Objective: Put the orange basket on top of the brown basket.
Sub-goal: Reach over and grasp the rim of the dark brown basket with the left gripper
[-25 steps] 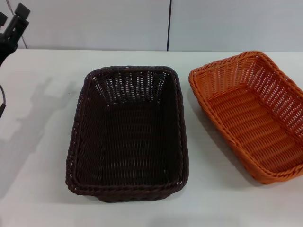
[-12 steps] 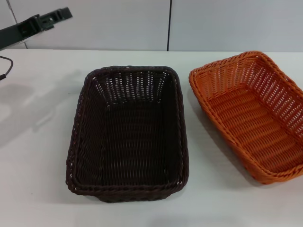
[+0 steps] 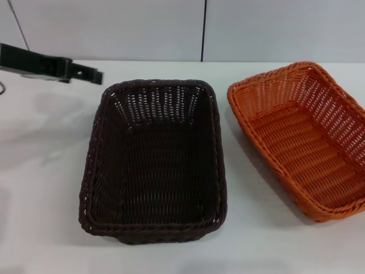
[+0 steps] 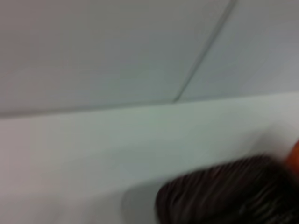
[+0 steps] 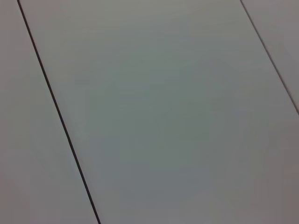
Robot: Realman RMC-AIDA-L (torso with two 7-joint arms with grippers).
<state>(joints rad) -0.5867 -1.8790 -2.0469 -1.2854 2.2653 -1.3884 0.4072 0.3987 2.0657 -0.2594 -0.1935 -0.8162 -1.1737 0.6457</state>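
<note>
The brown basket (image 3: 154, 160) stands upright in the middle of the white table (image 3: 45, 171), empty. The orange basket (image 3: 302, 137) stands beside it on the right, apart from it, also empty. My left gripper (image 3: 97, 76) reaches in from the left edge, slanting down above the table, its tip just left of the brown basket's far left corner and not touching it. The left wrist view shows the brown basket's rim (image 4: 229, 191) and a sliver of the orange basket (image 4: 294, 158). My right gripper is out of view.
A pale panelled wall (image 3: 114, 28) with a dark seam (image 3: 203, 28) rises behind the table. The right wrist view shows only wall panels (image 5: 163, 116). Bare table lies left of the brown basket and in front of both baskets.
My left arm has swung down from the upper left corner and turned to slant downward, its tip moving right toward the brown basket's far left corner. The baskets have not moved.
</note>
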